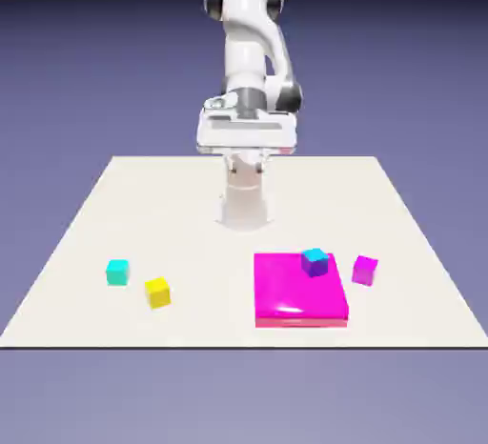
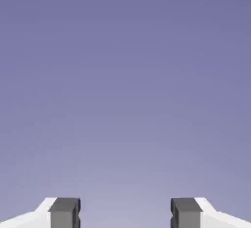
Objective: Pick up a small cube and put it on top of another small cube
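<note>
Flat and bright pink, a big slab lay nearest the camera, on the pale table. On top of it, close to its far edge and toward the exterior view's right, sat a little cube with a blue top (its sides were a dark blue-purple). Near the slab, on the exterior view's right, a small magenta cube rested on the table.

Over on the exterior view's left was the yellow cube (as yellow as a lemon). It sat on the table, turned a bit, well apart from the slab. Near it, but not touching, was the cyan cube. That one sat farther to the exterior view's left and a little farther back from the camera. Both were tiny next to the slab.

The white robot arm was bent up high behind all the blocks, at the far part of the table. Its gripper was open, with its two grey fingertips wide apart (the blue-violet backdrop showed right between them). It was holding none of the cubes, and it was well away from both the yellow one and the cyan one.
</note>
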`<act>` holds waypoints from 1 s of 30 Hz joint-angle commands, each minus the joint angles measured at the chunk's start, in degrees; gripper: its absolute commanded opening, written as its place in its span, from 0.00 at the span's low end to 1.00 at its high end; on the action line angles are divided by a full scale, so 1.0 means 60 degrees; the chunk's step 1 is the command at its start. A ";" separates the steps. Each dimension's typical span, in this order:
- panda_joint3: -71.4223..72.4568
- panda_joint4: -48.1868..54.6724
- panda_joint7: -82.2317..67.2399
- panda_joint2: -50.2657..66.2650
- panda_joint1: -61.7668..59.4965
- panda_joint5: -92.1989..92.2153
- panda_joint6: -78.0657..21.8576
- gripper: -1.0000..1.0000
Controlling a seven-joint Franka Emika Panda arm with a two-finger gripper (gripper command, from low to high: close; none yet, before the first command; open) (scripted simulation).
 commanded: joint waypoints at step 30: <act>-0.0182 0.8520 -0.2112 1.0383 -0.0817 -0.4018 -1.1931 0.50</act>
